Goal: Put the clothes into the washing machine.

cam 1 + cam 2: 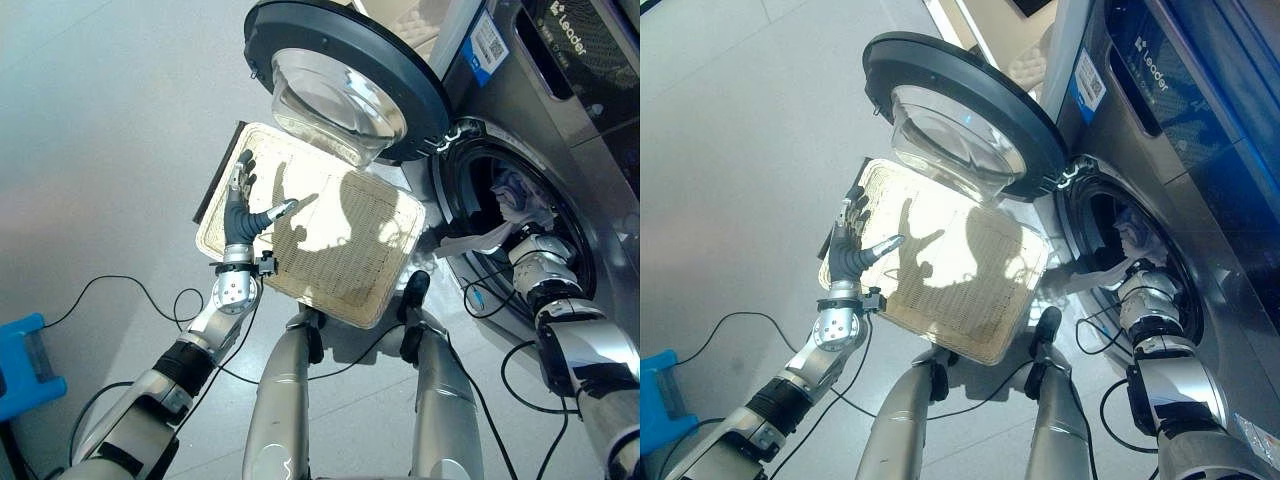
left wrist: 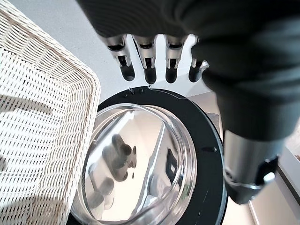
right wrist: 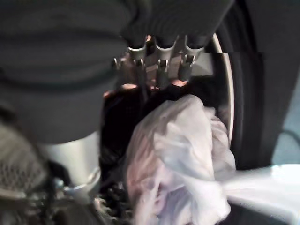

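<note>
The grey front-loading washing machine (image 1: 560,120) stands at the right with its round glass door (image 1: 340,80) swung wide open. White clothes (image 1: 478,240) lie in the drum mouth, and one piece hangs out over the lip. My right hand (image 3: 159,75) reaches into the drum; its fingers look straight, just above the white clothes (image 3: 183,154). The wicker basket (image 1: 350,240) lies on a dark stand in front of me with no clothes showing in it. My left hand (image 1: 238,212) hovers open over the basket's left edge, its fingers (image 2: 150,70) straight and pointing at the door.
The open door overhangs the basket's far end. A blue object (image 1: 20,360) sits on the floor at the far left. A dark flat piece (image 1: 215,175) shows along the basket's left side.
</note>
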Controlling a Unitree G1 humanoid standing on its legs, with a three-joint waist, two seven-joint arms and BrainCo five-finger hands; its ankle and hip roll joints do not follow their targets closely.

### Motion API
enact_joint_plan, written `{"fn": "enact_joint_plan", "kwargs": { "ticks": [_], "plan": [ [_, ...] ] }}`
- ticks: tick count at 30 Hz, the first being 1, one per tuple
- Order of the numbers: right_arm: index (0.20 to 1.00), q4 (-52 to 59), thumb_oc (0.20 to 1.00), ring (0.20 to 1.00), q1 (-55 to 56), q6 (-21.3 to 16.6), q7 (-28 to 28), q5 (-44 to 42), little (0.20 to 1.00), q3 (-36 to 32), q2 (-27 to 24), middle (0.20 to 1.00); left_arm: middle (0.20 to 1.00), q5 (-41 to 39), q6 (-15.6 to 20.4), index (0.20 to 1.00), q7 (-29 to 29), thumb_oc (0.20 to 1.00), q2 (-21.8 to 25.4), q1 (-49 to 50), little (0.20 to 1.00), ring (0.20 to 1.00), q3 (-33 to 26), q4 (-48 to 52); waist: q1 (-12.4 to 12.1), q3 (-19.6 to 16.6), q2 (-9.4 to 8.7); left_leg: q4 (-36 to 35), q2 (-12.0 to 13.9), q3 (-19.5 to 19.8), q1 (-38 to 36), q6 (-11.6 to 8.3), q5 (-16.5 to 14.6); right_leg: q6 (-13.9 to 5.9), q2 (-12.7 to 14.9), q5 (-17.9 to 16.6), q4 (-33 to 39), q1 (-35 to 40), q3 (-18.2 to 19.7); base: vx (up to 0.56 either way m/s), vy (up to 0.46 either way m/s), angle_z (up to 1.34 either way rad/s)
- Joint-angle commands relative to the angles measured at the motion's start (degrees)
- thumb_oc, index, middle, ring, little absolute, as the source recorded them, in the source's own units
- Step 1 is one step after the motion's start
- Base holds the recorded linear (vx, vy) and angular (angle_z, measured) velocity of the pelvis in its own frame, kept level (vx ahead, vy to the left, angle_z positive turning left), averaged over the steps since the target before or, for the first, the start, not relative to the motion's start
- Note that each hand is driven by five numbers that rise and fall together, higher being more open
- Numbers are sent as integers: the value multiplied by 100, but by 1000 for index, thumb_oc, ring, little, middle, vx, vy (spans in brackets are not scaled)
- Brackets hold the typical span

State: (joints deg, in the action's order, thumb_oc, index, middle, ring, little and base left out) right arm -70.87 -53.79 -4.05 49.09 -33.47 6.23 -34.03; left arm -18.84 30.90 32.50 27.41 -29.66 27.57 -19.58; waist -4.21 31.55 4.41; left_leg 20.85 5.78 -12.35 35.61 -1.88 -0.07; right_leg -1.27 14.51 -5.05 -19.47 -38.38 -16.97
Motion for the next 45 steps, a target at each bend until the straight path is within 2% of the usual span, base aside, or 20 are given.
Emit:
{"fn": "enact_joint_plan", "kwargs": {
  "ticks": [1, 3, 4, 6, 7, 8, 10, 11, 12, 14, 16, 17, 27, 28, 30, 37, 38, 43, 44, 45],
  "plan": [
    [1000, 96, 1000, 1000, -323, 943, 650, 1676, 1000, 274, -585, 1000, 1000, 176, 424, 1000, 49, 1000, -91, 23, 1000, 1000, -92, 171, -101, -176, 203, 36, -152, -77, -93, -126, -330, -427, 10, 767, -796, 184, -472, -1, 32, 4],
    [1000, 96, 1000, 1000, -323, 943, 650, 1676, 1000, 274, -585, 1000, 1000, 176, 424, 1000, 49, 1000, -91, 23, 1000, 1000, -92, 171, -101, -176, 203, 36, -152, -77, -93, -126, -330, -427, 10, 767, -796, 184, -472, 0, 11, 4],
    [1000, 75, 1000, 1000, -305, 1344, 775, 2161, 1000, 398, -567, 1000, 1000, 203, 440, 1000, 33, 1000, -112, 57, 1000, 1000, -108, 180, -116, -176, 205, 21, -159, -68, -120, -111, -330, -429, 9, 772, -791, 213, -477, 0, 13, 4],
    [1000, 75, 1000, 1000, -305, 1344, 775, 2161, 1000, 398, -567, 1000, 1000, 203, 440, 1000, 33, 1000, -112, 57, 1000, 1000, -108, 180, -116, -176, 205, 21, -159, -68, -120, -111, -330, -429, 9, 772, -791, 213, -477, 32, 22, 7],
    [1000, -78, 1000, 1000, -196, 1952, 1102, 2929, 1000, 749, -529, 1000, 1000, 262, 530, 1000, 8, 1000, -189, 189, 1000, 1000, -88, 129, -143, -176, 217, 6, -156, -40, -343, -133, -456, -519, 10, 893, -807, 420, -437, 66, 69, 13],
    [1000, -137, 1000, 1000, -93, 2259, 1423, 3479, 1000, 969, -451, 1000, 1000, 299, 575, 1000, 4, 1000, -249, 258, 1000, 1000, -79, 97, -158, -176, 222, -23, -170, -45, -448, -116, -469, -527, 6, 917, -784, 526, -442, 65, 93, 20],
    [1000, -154, 1000, 1000, -40, 2410, 1586, 3714, 1000, 1084, -379, 1000, 1000, 351, 613, 1000, 3, 1000, -303, 291, 1000, 1000, -71, 50, -164, -176, 225, -49, -176, -43, -515, -110, -468, -527, -1, 927, -761, 593, -442, -32, 57, 11],
    [1000, -154, 1000, 1000, 19, 2489, 1747, 3855, 1000, 1175, -287, 1000, 1000, 383, 623, 1000, 17, 1000, -349, 254, 1000, 1000, -76, 4, -157, -176, 222, -129, -178, -82, -489, -54, -326, -451, -6, 816, -655, 598, -511, -4, 61, 7],
    [1000, -156, 1000, 1000, 224, 2475, 1938, 3996, 1000, 1258, -150, 1000, 1000, 409, 611, 1000, 39, 1000, -414, 299, 1000, 1000, -59, -47, -149, -176, 221, -127, -182, -44, -697, -93, -463, -533, -10, 961, -691, 795, -442, -4, 61, 7],
    [1000, -140, 1000, 1000, 243, 2455, 2002, 4041, 1000, 1268, -118, 1000, 1000, 415, 613, 1000, 36, 1000, -427, 272, 1000, 1000, -82, -69, -142, -176, 213, -173, -176, -92, -641, -45, -335, -460, -11, 852, -609, 769, -505, -7, 42, 5],
    [1000, -87, 1000, 1000, 431, 2421, 2104, 4135, 1000, 1343, -7, 1000, 1000, 421, 636, 1000, 9, 1000, -484, 322, 1000, 1000, -106, -180, -127, -176, 201, -203, -181, -68, -874, -98, -462, -538, -24, 975, -599, 989, -447, -9, 56, 3],
    [1000, -56, 1000, 1000, 480, 2420, 2134, 4128, 1000, 1339, 33, 1000, 1000, 429, 653, 1000, -3, 1000, -491, 313, 1000, 1000, -131, -218, -116, -176, 189, -269, -175, -112, -844, -51, -334, -462, -28, 861, -504, 982, -513, -62, 47, 2],
    [1000, 143, 1000, 1000, 1197, 2522, 2526, 3854, 1000, 1285, 518, 1000, 1000, 398, 764, 1000, -196, 1000, -542, 590, 1000, 1000, -332, -493, -75, -176, 101, -535, -171, -130, -1463, -67, -313, -468, -88, 825, -159, 1637, -467, -2, 46, 1],
    [1000, 220, 1000, 1000, 1397, 2558, 2652, 3781, 1000, 1238, 734, 1000, 1000, 457, 756, 1000, -248, 1000, -561, 671, 1000, 1000, -393, -567, -74, -176, 76, -648, -184, -138, -1732, -64, -304, -478, -112, 808, -26, 1922, -440, 18, 57, 0],
    [1000, 243, 1000, 1000, 1470, 2562, 2687, 3776, 1000, 1216, 810, 1000, 1000, 474, 729, 1000, -266, 1000, -582, 700, 1000, 1000, -424, -600, -71, -189, 57, -679, -189, -145, -1828, -69, -307, -479, -127, 794, 51, 2039, -430, 26, 49, 2],
    [1000, 444, 1000, 1000, 1993, 2524, 2880, 3749, 1000, 1268, 1130, 1000, 1000, 543, 685, 1000, -393, 1000, -643, 1022, 1000, 1000, -517, -930, -71, -474, -25, -931, -240, -121, -2226, -92, -293, -517, -214, 738, 411, 2496, -341, 58, 55, 0],
    [1000, 563, 1000, 1000, 2359, 2413, 2856, 3865, 1000, 1316, 1283, 1000, 1000, 686, 606, 1000, -406, 1000, -714, 1247, 1000, 1000, -567, -1167, -62, -669, -82, -1107, -284, -90, -2455, -99, -263, -536, -293, 717, 614, 2754, -263, 117, 67, 0],
    [1000, 730, 1000, 1000, 3079, 2240, 2597, 4358, 1000, 1472, 1542, 1000, 1000, 1079, 407, 1000, -537, 1000, -925, 1722, 1000, 1000, -665, -1897, -40, -1143, -188, -1475, -343, -25, -2919, -87, -187, -598, -356, 665, 957, 3233, -111, 141, 63, -1],
    [1000, 730, 1000, 1000, 3079, 2240, 2597, 4358, 1000, 1472, 1542, 1000, 1000, 1079, 407, 1000, -537, 1000, -925, 1722, 1000, 1000, -665, -1897, -40, -1143, -188, -1475, -343, -25, -2919, -87, -187, -598, -356, 665, 957, 3233, -111, 170, 66, -3],
    [1000, 740, 1000, 1000, 3269, 2205, 2461, 4549, 1000, 1550, 1584, 1000, 1000, 1244, 323, 1000, -585, 1000, -1019, 1821, 1000, 1000, -712, -2249, -12, -1322, -233, -1566, -352, -12, -3024, -69, -166, -611, -375, 625, 1047, 3327, -45, 130, 48, -3]
  ]
}}
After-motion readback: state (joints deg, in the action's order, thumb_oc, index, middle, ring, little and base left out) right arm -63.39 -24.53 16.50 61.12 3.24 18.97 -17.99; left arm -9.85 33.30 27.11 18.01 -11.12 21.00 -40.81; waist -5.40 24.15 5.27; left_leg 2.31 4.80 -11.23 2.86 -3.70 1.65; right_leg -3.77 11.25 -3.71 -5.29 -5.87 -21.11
